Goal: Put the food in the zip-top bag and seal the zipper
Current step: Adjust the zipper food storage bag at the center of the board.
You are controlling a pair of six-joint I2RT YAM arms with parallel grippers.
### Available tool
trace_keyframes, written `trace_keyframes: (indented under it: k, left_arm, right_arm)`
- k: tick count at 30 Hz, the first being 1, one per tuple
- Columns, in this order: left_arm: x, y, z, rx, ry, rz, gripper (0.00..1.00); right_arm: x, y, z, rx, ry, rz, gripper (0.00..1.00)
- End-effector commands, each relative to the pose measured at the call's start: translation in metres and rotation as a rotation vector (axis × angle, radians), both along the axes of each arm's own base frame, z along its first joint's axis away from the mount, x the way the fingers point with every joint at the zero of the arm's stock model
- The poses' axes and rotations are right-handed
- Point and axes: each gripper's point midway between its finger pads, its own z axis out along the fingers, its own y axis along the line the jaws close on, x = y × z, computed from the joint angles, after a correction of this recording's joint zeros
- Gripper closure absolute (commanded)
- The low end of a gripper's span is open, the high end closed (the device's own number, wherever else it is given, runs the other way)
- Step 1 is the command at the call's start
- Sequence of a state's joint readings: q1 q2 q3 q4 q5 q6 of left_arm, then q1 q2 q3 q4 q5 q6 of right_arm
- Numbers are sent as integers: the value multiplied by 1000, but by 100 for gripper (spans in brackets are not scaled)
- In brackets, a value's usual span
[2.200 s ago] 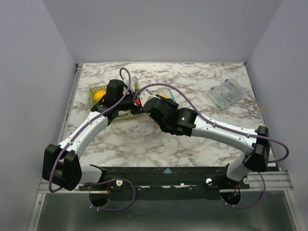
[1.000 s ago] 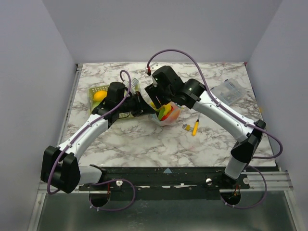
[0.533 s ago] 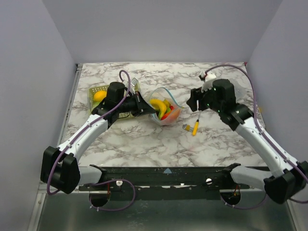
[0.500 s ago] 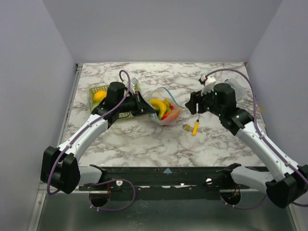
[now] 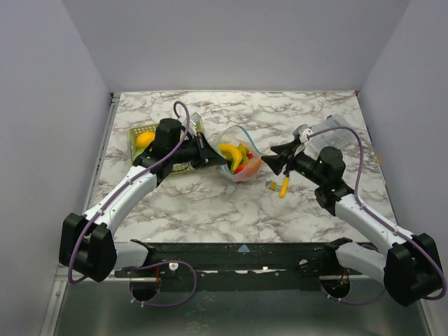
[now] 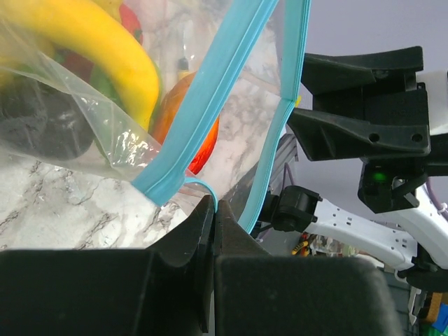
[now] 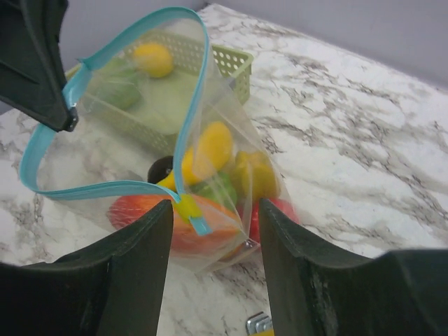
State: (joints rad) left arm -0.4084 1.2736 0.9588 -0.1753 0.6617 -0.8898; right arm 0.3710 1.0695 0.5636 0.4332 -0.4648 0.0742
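- Right of the green basket on the marble table, your job stands part done: food is bagged, two pieces wait and the mouth gapes.
- Your left arm reaches over the basket. The left gripper is clamped tight on the mouth corner of the zip-top bag nearest the basket, holding that edge up.
- Your right arm stretches in low from the bag's side away from the basket. The right gripper is partly spread and holds nothing, its jaws flanking the slider without touching it.
- The bag sits just beside the basket with a banana and orange, red and green pieces inside.
- A yellow fruit and a green piece lie in the basket, which probably leaves them to load.
- The zipper loops wide open, so sealing is not yet begun.
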Motion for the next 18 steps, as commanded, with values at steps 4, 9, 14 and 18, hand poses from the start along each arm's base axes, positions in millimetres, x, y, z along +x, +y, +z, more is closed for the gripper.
trace_keyframes:
  k: [4, 9, 14, 18]
  left_arm:
    - [-8, -2, 14, -4, -51, -49, 100]
    - [-12, -2, 23, -20, -79, -64, 100]
    - [-20, 1, 29, -31, -124, -65, 100]
    - [-34, 4, 31, -44, -160, -82, 95]
  right_arm:
    - [-17, 14, 16, 26, -230, 151, 52]
    - [-19, 19, 21, 32, -248, 192, 65]
    - [-21, 26, 27, 77, -229, 227, 99]
    - [-27, 26, 32, 92, -164, 236, 100]
